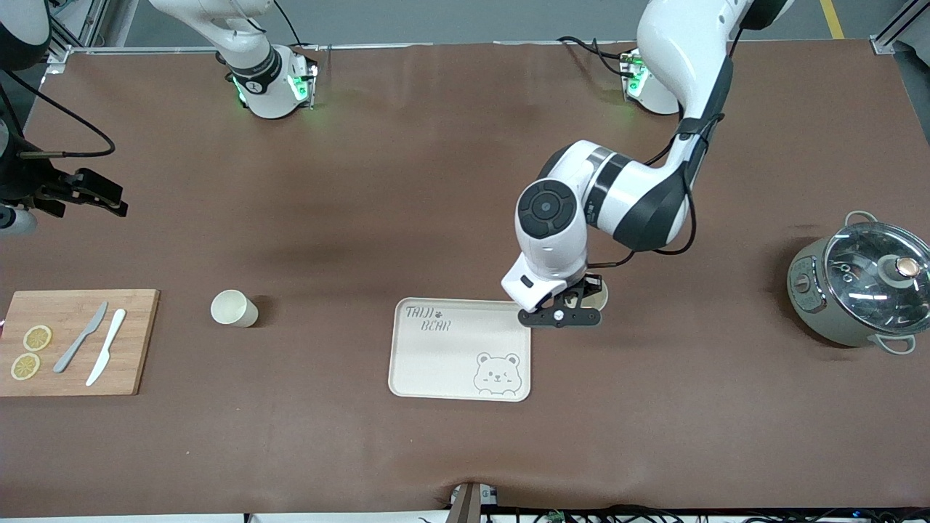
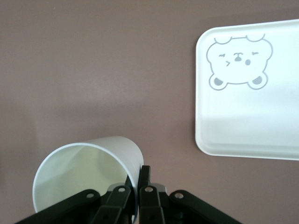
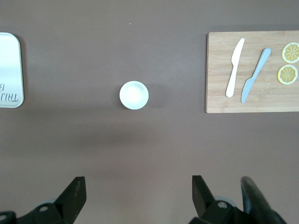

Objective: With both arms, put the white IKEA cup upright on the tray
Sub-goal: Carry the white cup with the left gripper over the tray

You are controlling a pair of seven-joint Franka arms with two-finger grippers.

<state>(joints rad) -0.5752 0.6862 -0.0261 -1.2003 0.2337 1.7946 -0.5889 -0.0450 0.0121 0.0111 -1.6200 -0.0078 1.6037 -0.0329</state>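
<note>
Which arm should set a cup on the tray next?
Left. The left gripper is already shut on the rim of a white cup right beside the tray. The right gripper hangs open, high over the other cup.

Cream-white tray [image 1: 436, 363] with a grey bear face and grey "TAIJI BEAR" lettering — set on a brown table [image 1: 363, 181]. White cup [image 2: 88, 172] pinched in the black left gripper [image 2: 135, 189]; pale wooden board [image 1: 73, 341] carrying yellow lemon slices [image 1: 30, 352], a grey knife [image 1: 80, 338], a white knife [image 1: 106, 346] — and a sage-green pot [image 1: 857, 287].
</note>
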